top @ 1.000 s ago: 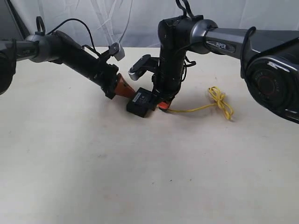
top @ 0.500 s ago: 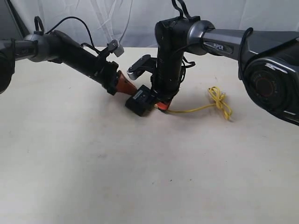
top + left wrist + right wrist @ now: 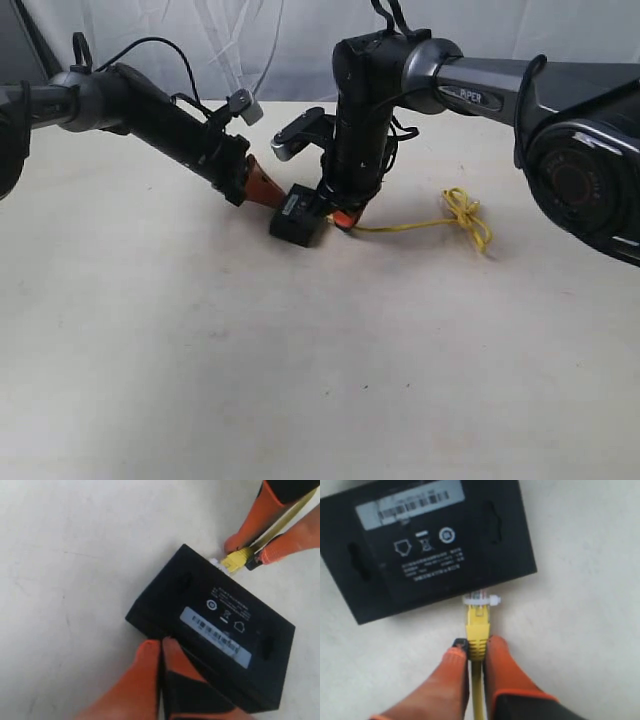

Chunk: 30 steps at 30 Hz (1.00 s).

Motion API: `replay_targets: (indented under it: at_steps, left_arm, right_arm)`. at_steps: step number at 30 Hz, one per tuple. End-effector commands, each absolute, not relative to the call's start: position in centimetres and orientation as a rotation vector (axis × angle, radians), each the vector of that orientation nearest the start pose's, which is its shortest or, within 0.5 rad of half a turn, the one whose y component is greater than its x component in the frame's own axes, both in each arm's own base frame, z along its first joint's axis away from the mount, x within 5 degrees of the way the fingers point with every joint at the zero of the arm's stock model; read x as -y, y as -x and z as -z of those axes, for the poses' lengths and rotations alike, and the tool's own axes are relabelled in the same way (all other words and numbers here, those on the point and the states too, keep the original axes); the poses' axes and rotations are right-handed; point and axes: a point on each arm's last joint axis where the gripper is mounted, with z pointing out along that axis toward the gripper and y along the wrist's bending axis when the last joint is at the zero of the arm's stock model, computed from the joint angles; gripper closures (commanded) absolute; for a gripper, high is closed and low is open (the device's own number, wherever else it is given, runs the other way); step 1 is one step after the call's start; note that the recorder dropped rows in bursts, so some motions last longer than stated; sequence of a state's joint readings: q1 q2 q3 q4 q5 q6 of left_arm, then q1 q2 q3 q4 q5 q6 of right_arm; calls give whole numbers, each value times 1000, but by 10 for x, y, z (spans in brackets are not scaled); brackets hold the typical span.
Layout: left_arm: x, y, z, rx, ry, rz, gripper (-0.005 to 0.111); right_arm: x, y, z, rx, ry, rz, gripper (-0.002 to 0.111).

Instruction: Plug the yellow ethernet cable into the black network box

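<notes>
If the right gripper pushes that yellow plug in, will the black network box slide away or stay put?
The black network box looks small, flat and plastic, so probably light and apt to slide on the smooth table. The left gripper, shut, presses the edge opposite the plug, so it should likely hold.

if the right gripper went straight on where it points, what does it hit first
Most likely the table top: the right gripper, shut on the yellow ethernet cable behind its plug, points almost straight down, the plug tip already at the box's side.

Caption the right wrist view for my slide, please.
Right claw grips yellow ethernet cable, plug at the black network box.
</notes>
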State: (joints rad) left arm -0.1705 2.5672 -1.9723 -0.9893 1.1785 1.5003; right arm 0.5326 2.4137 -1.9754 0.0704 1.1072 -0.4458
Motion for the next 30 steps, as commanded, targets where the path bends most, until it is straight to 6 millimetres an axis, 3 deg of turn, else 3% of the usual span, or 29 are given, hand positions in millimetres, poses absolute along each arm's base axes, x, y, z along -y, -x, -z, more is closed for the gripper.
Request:
replay_targets:
  at_steps: [1, 6, 22, 26, 30]
  left_arm:
    - [173, -469, -92, -2004, -1427, 1108, 107]
    - [184, -464, -91, -1994, -1465, 1112, 107]
    - [185, -465, -94, -2027, -1386, 1156, 107]
    - [185, -465, -94, -2025, -1382, 1158, 107]
    - [185, -465, -93, -2027, -1392, 1154, 107]
  right_arm:
    - [-266, -423, -137, -2577, 1338, -186, 109]
    - [-272, -422, -138, -2533, 1362, -208, 109]
    - [-268, -423, -139, -2582, 1357, -175, 109]
    - [-271, -426, -131, -2565, 1328, -198, 109]
    - [-275, -427, -135, -2527, 1303, -210, 109]
